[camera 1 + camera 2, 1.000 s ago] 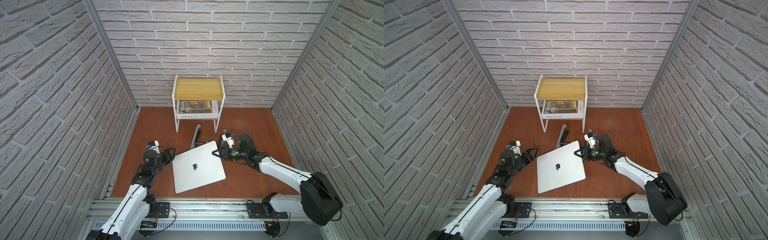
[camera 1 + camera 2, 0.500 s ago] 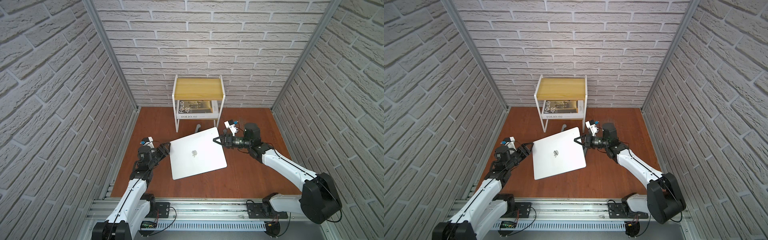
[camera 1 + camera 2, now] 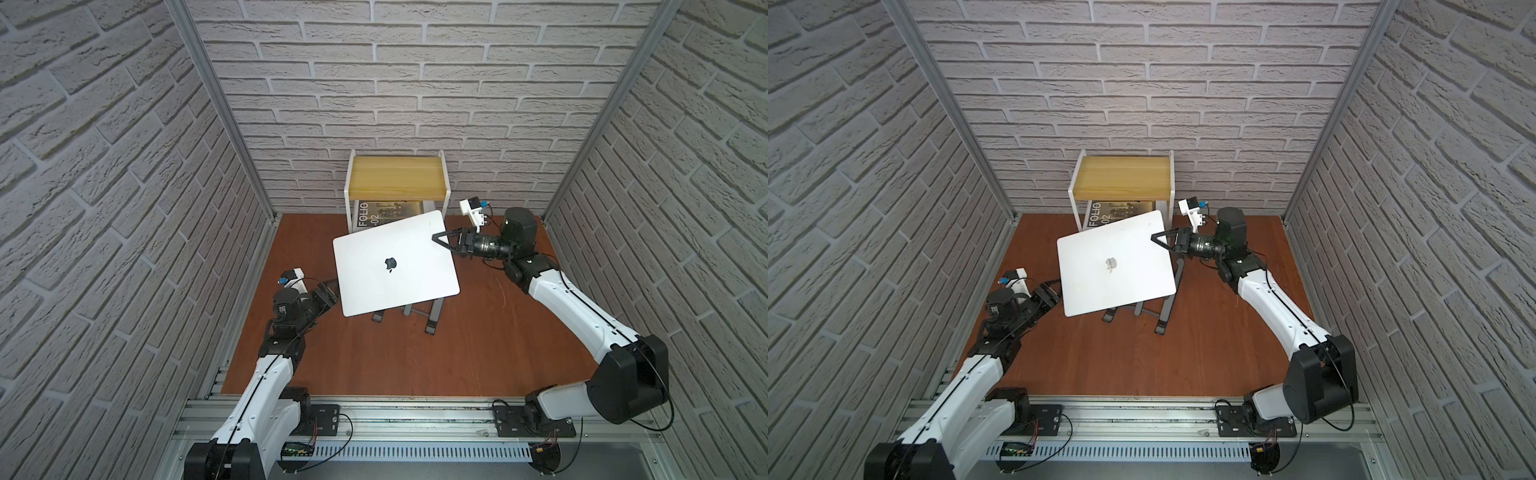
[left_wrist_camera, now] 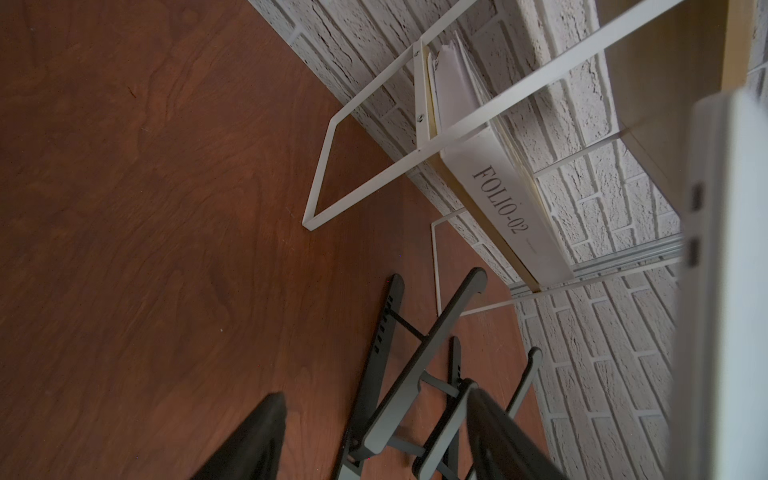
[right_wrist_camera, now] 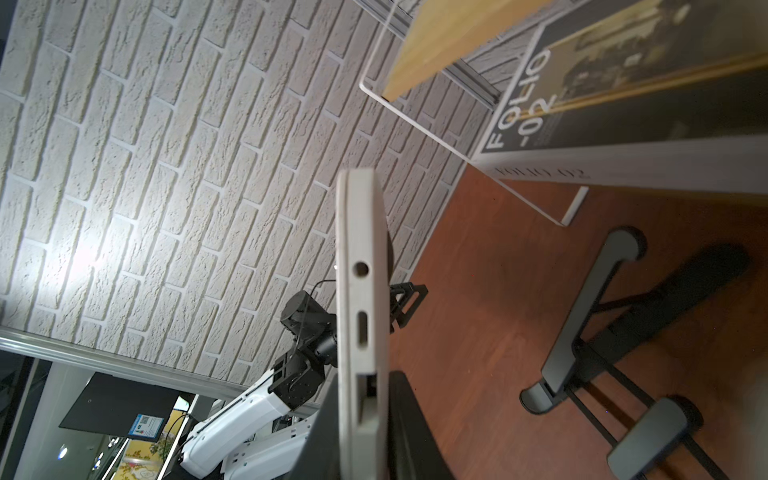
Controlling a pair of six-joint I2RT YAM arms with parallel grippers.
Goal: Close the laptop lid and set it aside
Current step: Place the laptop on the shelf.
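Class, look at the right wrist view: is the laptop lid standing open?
No: seen edge-on, the laptop lid lies shut flat against the base of the laptop, with only a thin seam between them.

We saw the left arm (image 3: pixel 270 386) and right arm (image 3: pixel 577 307): white shells, black joints, thin black cables, white wrist-camera mounts.

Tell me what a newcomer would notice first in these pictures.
The closed white laptop stands out, held up over the middle of the red-brown table, above a grey folding stand. The right gripper is clamped on its far right corner, while the left gripper is open beside its left edge. At the back stands a small white shelf with a yellow top.
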